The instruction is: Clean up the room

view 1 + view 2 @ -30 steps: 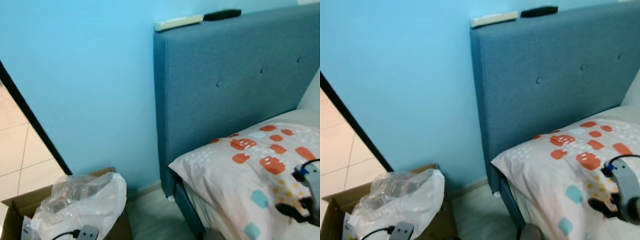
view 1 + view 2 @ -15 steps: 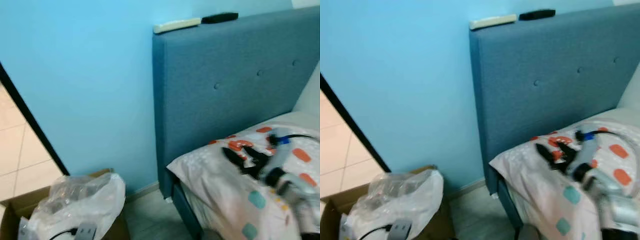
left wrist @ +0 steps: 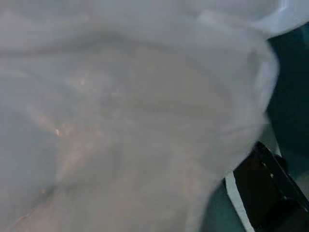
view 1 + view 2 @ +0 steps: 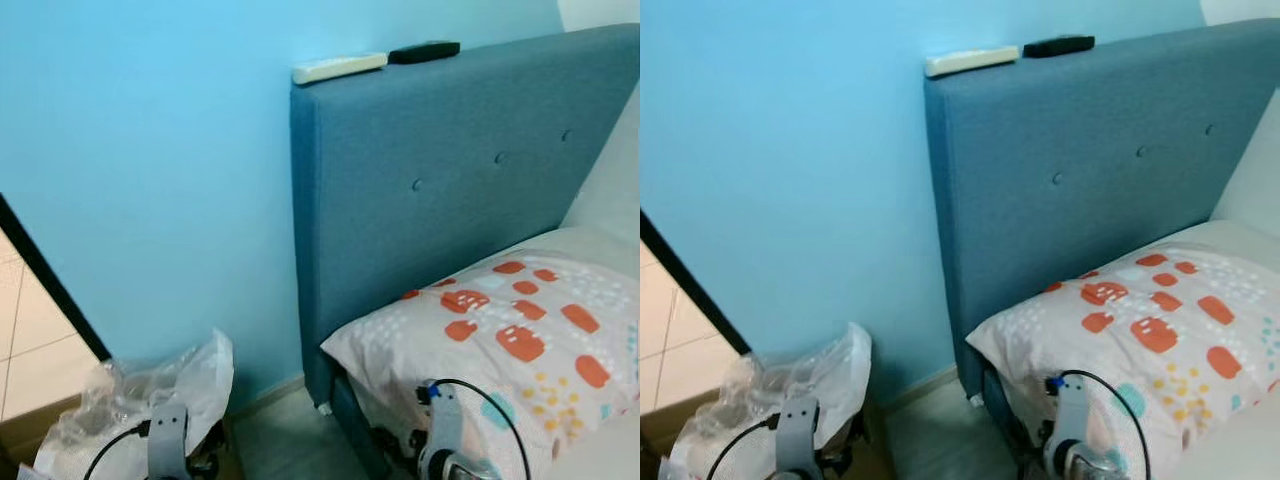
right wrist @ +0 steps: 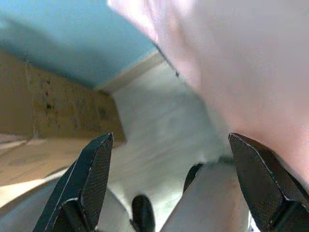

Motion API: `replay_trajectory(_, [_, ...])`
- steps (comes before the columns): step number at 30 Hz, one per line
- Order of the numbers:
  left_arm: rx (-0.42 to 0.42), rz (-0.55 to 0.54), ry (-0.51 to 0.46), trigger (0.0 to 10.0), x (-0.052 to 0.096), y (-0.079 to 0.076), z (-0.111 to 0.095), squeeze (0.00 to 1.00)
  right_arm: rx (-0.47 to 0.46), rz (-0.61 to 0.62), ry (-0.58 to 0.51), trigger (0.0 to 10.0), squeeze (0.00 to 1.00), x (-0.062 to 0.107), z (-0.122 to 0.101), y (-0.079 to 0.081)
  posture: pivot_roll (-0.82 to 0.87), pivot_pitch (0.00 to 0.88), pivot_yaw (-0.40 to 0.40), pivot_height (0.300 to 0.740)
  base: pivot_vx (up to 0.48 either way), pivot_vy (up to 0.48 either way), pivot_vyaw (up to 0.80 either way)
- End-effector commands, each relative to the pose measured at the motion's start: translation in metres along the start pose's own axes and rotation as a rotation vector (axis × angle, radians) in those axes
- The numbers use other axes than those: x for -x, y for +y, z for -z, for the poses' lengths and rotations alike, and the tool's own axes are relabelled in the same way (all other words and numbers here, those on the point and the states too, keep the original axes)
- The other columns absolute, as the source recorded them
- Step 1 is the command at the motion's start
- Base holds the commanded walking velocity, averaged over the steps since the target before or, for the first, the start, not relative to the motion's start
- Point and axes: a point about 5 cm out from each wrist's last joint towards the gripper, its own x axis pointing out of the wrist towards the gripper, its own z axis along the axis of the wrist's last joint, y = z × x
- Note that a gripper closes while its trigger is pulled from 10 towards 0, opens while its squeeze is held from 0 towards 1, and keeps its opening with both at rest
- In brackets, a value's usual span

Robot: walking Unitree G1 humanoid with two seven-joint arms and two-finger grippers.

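A white remote (image 4: 338, 67) and a black remote (image 4: 424, 50) lie on top of the blue headboard (image 4: 440, 190). Below it, a pillow with orange patches (image 4: 500, 340) rests on the bed. A clear plastic bag (image 4: 120, 405) sits at the lower left. My left arm (image 4: 167, 448) hangs in front of the bag, and in the left wrist view the bag's film (image 3: 120, 121) is very close to the camera. My right arm (image 4: 445, 450) hangs low beside the pillow's front edge. My right gripper (image 5: 171, 140) is open and empty, pointing down at the floor.
A cardboard box (image 5: 58, 106) stands on the pale floor (image 5: 154, 130) between the blue wall (image 4: 150, 180) and the bed. A dark door frame (image 4: 50, 280) and tiled floor (image 4: 25, 340) lie at the left.
My right arm, raised over the pillow half a second ago, has dropped low beside the bed. The left arm now shows higher in front of the bag. The camera has shifted.
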Motion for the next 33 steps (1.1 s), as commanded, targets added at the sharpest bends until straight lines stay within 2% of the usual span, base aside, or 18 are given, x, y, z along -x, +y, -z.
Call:
replay_trajectory(1, [-0.002, -0.029, 0.024, 10.0, 0.002, 0.009, 0.005, 0.00, 0.029, -0.015, 0.029, 10.0, 0.00, -0.003, 0.010, 0.007, -0.10, 0.000, 0.027, 0.658, 0.000, 0.000, 0.00])
replay_trajectory(7, [0.012, -0.020, 0.030, 10.0, 0.002, 0.007, 0.006, 0.00, 0.051, -0.037, 0.044, 10.0, 0.00, -0.006, 0.016, 0.013, -0.10, 0.000, 0.029, 0.672, 0.000, 0.000, 0.00])
replay_trajectory(8, [0.026, 0.019, 0.046, 10.0, 0.001, 0.001, 0.008, 0.00, 0.061, -0.040, 0.047, 10.0, 0.00, -0.007, 0.018, 0.015, -0.10, 0.000, 0.030, 0.676, 0.000, 0.000, 0.00])
replay_trajectory(9, [0.001, 0.065, 0.077, 10.0, 0.002, -0.005, 0.013, 0.00, 0.078, -0.044, 0.054, 10.0, 0.00, -0.009, 0.020, 0.017, -0.10, 0.000, 0.031, 0.681, 0.000, 0.000, 0.00])
replay_trajectory(10, [0.001, 0.065, 0.077, 10.0, 0.002, -0.005, 0.013, 0.00, 0.078, -0.044, 0.054, 10.0, 0.00, -0.009, 0.020, 0.017, -0.10, 0.000, 0.031, 0.681, 0.000, 0.000, 0.00])
replay_trajectory(11, [-0.043, 0.098, 0.125, 10.0, 0.003, -0.009, 0.021, 0.00, 0.096, -0.047, 0.058, 10.0, 0.00, -0.010, 0.021, 0.019, -0.10, 0.000, 0.034, 0.685, 0.000, 0.000, 0.00])
replay_trajectory(12, [-0.043, 0.098, 0.125, 10.0, 0.003, -0.009, 0.021, 0.00, 0.096, -0.047, 0.058, 10.0, 0.00, -0.010, 0.021, 0.019, -0.10, 0.000, 0.034, 0.685, 0.000, 0.000, 0.00])
replay_trajectory(14, [-0.138, 0.113, 0.244, 10.0, 0.009, -0.008, 0.043, 0.00, 0.113, -0.050, 0.059, 10.0, 0.00, -0.011, 0.022, 0.020, -0.10, 0.000, 0.035, 0.694, 0.000, 0.000, 0.00])
replay_trajectory(15, [-0.218, 0.100, 0.304, 10.0, 0.013, -0.003, 0.054, 0.00, 0.115, -0.049, 0.056, 10.0, 0.00, -0.011, 0.022, 0.020, -0.11, 0.000, 0.036, 0.699, 0.000, 0.000, 0.00])
replay_trajectory(16, [-0.218, 0.100, 0.304, 10.0, 0.013, -0.003, 0.054, 0.00, 0.115, -0.049, 0.056, 10.0, 0.00, -0.011, 0.022, 0.020, -0.11, 0.000, 0.036, 0.699, 0.000, 0.000, 0.00])
replay_trajectory(17, [-0.293, 0.077, 0.348, 10.0, 0.016, 0.003, 0.062, 0.00, 0.106, -0.050, 0.050, 10.0, 0.00, -0.011, 0.022, 0.020, -0.11, 0.000, 0.037, 0.703, 0.000, 0.000, 0.00])
replay_trajectory(18, [-0.306, 0.046, 0.380, 10.0, 0.020, 0.008, 0.069, 0.00, 0.098, -0.050, 0.044, 10.0, 0.00, -0.011, 0.021, 0.020, -0.11, 0.000, 0.037, 0.708, 0.000, 0.000, 0.00])
replay_trajectory(23, [-0.299, 0.012, 0.415, 10.0, 0.024, 0.015, 0.078, 0.00, 0.093, -0.052, 0.036, 10.0, 0.00, -0.011, 0.019, 0.019, -0.11, 0.000, 0.034, 0.717, 0.000, 0.000, 0.00])
replay_trajectory(27, [-0.259, -0.004, 0.413, 10.0, 0.026, 0.016, 0.080, 0.00, 0.102, -0.026, 0.059, 10.0, 0.00, -0.009, 0.025, 0.015, -0.10, 0.000, 0.027, 0.726, 0.000, 0.000, 0.00])
replay_trajectory(33, [-0.247, -0.001, 0.408, 10.0, 0.025, 0.016, 0.080, 0.00, 0.129, 0.021, 0.125, 10.0, 0.00, -0.006, 0.038, 0.011, -0.10, 0.000, 0.026, 0.726, -0.391, 0.000, 0.00])
